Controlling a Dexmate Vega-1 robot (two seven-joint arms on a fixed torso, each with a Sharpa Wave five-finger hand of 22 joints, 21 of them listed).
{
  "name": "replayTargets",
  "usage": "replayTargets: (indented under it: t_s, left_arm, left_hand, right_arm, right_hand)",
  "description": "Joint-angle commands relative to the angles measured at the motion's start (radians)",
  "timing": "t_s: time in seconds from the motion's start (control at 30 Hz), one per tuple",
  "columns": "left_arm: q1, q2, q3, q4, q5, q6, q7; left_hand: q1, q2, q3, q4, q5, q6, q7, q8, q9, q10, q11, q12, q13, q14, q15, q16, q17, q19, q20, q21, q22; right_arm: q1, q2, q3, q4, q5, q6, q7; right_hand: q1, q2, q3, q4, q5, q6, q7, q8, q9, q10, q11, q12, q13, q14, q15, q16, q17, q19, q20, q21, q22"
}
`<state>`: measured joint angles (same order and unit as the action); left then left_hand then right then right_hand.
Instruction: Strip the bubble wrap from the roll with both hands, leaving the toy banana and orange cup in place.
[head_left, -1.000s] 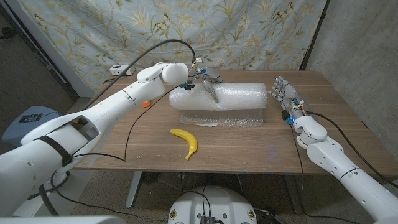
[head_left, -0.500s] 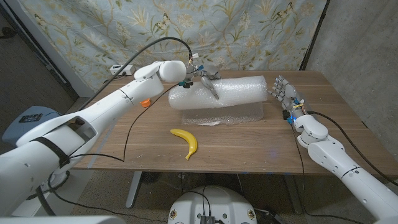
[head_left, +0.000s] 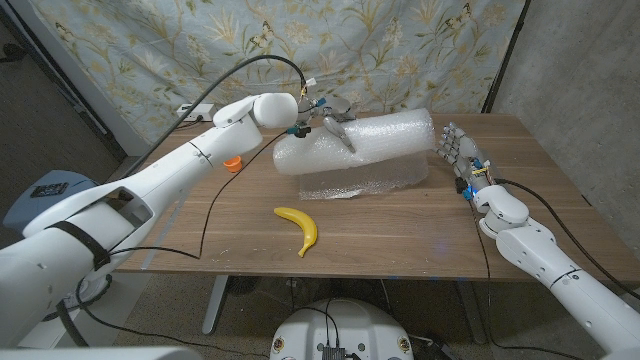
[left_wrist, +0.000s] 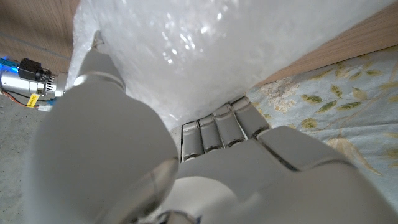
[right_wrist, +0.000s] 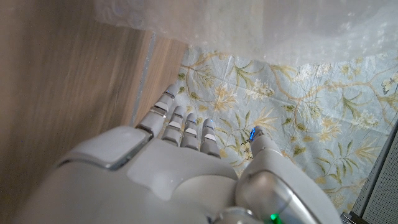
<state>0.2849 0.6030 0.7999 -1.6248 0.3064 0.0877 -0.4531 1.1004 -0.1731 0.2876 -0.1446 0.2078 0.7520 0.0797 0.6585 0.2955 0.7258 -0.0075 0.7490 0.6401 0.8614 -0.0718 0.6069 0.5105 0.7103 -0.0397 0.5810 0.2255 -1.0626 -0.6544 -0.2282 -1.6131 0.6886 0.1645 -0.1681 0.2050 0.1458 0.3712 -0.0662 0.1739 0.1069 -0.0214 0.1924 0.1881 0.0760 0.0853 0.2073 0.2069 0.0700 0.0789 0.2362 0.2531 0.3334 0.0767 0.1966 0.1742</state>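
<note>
**Roll lifted at one end, lifting under way**

At the left of the head view, the orange cup sits untouched near the table's far left edge, just below your left forearm. Moving right, your left hand is clamped over the top of the bubble wrap roll in the upper centre of the frame, fingers curled onto the wrap; the left wrist view shows the fingers pressed into the plastic. The roll is tilted, its right end raised, and a loose sheet hangs from it to the table. The toy banana lies below it in the lower centre, well apart from the wrap.

At right, your right hand stands upright just beside the roll's raised end, fingers apart, holding nothing.

You appear to be mid-lift. Next, I'd judge, you need the right hand to take the roll's free end so both hands can pull the sheet away, keeping the trailing wrap from dragging over the banana.
</note>
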Motion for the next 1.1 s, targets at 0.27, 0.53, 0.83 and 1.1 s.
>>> replayTargets:
  t_s: [0.27, 0.53, 0.83, 1.1]
  left_arm:
    - [0.029, -0.002, -0.038, -0.039, -0.114, 0.059, 0.059]
    - [0.043, -0.003, -0.051, -0.053, -0.162, 0.078, 0.084]
    - [0.084, 0.002, -0.077, -0.083, -0.224, 0.118, 0.133]
    - [0.088, -0.001, -0.079, -0.077, -0.264, 0.142, 0.155]
  left_hand:
    - [0.173, 0.188, -0.002, -0.002, 0.011, 0.1, -0.096, 0.012, 0.006, 0.146, -0.132, -0.006, 0.013, 0.173, -0.158, 0.004, 0.009, -0.006, 0.002, 0.012, 0.003]
    - [0.172, 0.189, -0.003, -0.003, 0.013, 0.106, -0.094, 0.016, 0.006, 0.152, -0.129, -0.011, 0.017, 0.176, -0.159, 0.003, 0.012, -0.008, 0.002, 0.019, 0.003]
    - [0.173, 0.19, -0.003, -0.004, 0.015, 0.107, -0.092, 0.019, 0.008, 0.154, -0.129, -0.014, 0.026, 0.182, -0.159, 0.002, 0.014, -0.01, 0.002, 0.025, 0.003]
    - [0.173, 0.191, -0.004, -0.005, 0.016, 0.107, -0.095, 0.023, 0.01, 0.159, -0.13, -0.02, 0.028, 0.181, -0.16, 0.001, 0.019, -0.013, 0.002, 0.031, 0.003]
  right_arm:
    - [-0.003, -0.005, -0.001, -0.001, 0.007, -0.012, 0.004]
    - [-0.007, -0.01, 0.001, -0.004, 0.012, -0.019, 0.006]
    - [-0.006, -0.021, 0.003, -0.003, 0.014, -0.032, 0.008]
    - [0.003, -0.017, -0.001, 0.012, 0.025, -0.04, 0.02]
  right_hand:
    - [-0.003, 0.003, 0.008, -0.001, 0.006, 0.01, 0.0, 0.004, 0.004, 0.008, 0.0, 0.003, 0.004, 0.004, 0.006, 0.005, 0.002, 0.007, 0.007, 0.007, 0.005]
    - [-0.003, 0.002, 0.008, -0.002, 0.006, 0.01, 0.0, 0.004, 0.004, 0.007, 0.001, 0.002, 0.004, 0.003, 0.007, 0.005, 0.001, 0.006, 0.007, 0.007, 0.005]
    - [-0.004, 0.002, 0.008, -0.001, 0.006, 0.01, 0.0, 0.004, 0.004, 0.007, 0.0, 0.002, 0.004, 0.003, 0.008, 0.005, 0.002, 0.005, 0.008, 0.007, 0.005]
    - [-0.003, 0.002, 0.009, -0.002, 0.006, 0.009, 0.001, 0.004, 0.004, 0.006, 0.0, 0.002, 0.004, 0.003, 0.008, 0.005, 0.002, 0.006, 0.008, 0.007, 0.005]
